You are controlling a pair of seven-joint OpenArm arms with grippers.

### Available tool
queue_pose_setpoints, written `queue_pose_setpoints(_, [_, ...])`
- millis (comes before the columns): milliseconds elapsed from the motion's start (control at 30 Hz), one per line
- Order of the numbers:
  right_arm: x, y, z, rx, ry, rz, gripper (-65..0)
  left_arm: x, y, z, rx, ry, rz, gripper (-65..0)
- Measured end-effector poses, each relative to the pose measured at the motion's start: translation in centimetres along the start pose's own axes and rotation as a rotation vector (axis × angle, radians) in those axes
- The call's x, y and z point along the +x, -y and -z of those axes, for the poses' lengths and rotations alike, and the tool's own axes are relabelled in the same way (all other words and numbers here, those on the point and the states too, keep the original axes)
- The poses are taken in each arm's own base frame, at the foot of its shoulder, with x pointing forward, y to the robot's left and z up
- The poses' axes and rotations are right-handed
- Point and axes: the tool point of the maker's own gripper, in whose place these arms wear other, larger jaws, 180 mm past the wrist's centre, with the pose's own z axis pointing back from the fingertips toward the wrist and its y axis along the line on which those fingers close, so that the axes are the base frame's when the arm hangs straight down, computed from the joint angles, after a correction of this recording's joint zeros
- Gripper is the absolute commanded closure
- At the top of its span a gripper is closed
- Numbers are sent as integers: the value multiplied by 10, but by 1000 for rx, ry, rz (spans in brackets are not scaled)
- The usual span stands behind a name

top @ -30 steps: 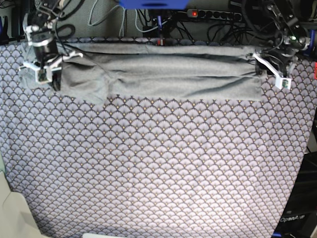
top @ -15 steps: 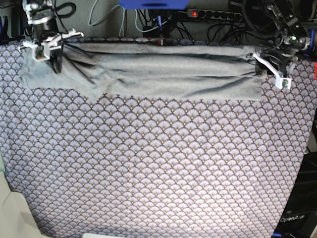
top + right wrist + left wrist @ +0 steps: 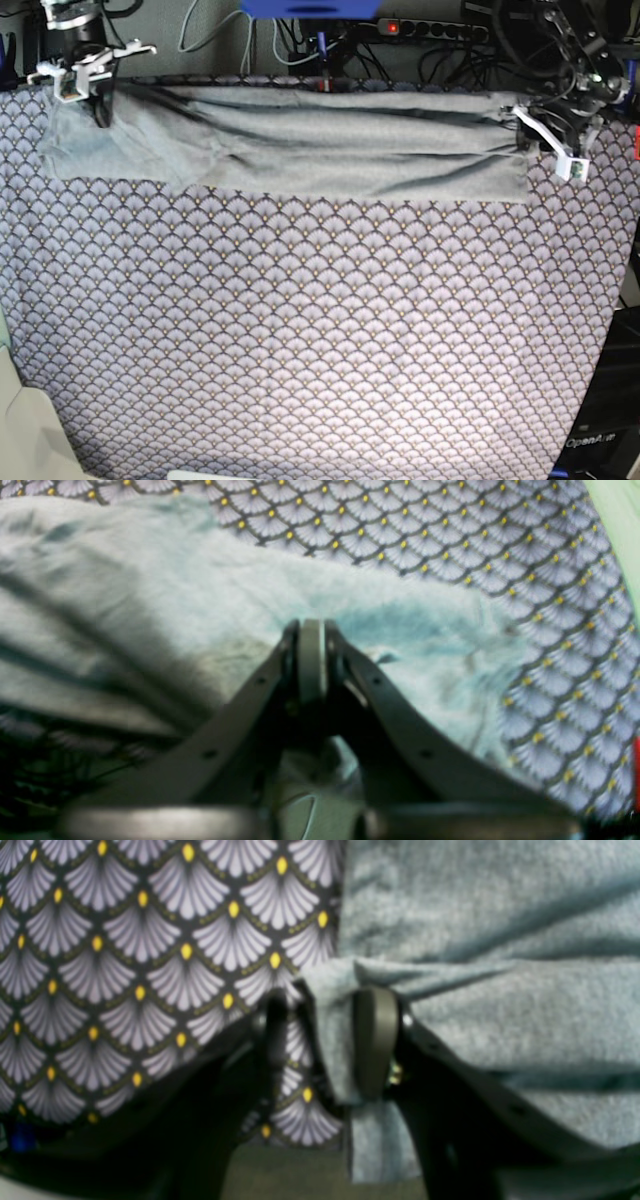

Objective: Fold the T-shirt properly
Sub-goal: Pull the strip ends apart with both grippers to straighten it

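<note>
The T-shirt is seen as a long, narrow grey band laid across the far edge of the patterned cloth, which covers the whole work surface. Lengthwise creases and shallow folds run along it, and its near edge is fairly straight. At the base view's left end the fabric is spread wider and is drawn upward into a small peak.

That peak is held by the right gripper, which is raised above the far left corner of the cloth. In the right wrist view its jaws are pressed together, with grey fabric bunched at and below their tips.

The left gripper is placed low at the shirt's other end, by the far right corner, angled toward the garment. In the left wrist view a fold of the hem is found between its two fingers, which are partly open; the patterned cloth is visible just beside that edge.
</note>
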Motion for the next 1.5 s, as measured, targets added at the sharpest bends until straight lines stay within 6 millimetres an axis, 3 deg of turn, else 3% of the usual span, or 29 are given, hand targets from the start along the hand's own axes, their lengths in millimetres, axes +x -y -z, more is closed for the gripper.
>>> queue_pose_setpoints(267, [-7,10,0,-2,-7,24,0,-3,-3,-1,1,-7,-3,-233])
queue_pose_setpoints(633, [26,33,29,-68,105,24,0,-4,-11,-3,12,-26,19,-233])
queue_pose_setpoints(767, [7,31,43,-63,35,20,0,-5,-12,-4,13,-28,20,-233])
queue_pose_setpoints(967, [-19,25,45,-52,-37,51,0,-5,-12,-4,14,-29,20,-233])
queue_pose_setpoints(1133, [-11,29,48,-62,-19,44,0,-4,-11,-4,17,-31,23,-233])
queue_pose_setpoints(1233, [8,47,43,-111,27,6,0,-3,-11,-4,19,-33,26,-233])
queue_pose_setpoints(1333, [23,51,43,-116,57,-27,0,-3,-11,-4,18,-32,24,-233])
queue_pose_setpoints(1500, [26,68,33,-178,59,-33,0,1,-11,-2,20,-37,28,-234])
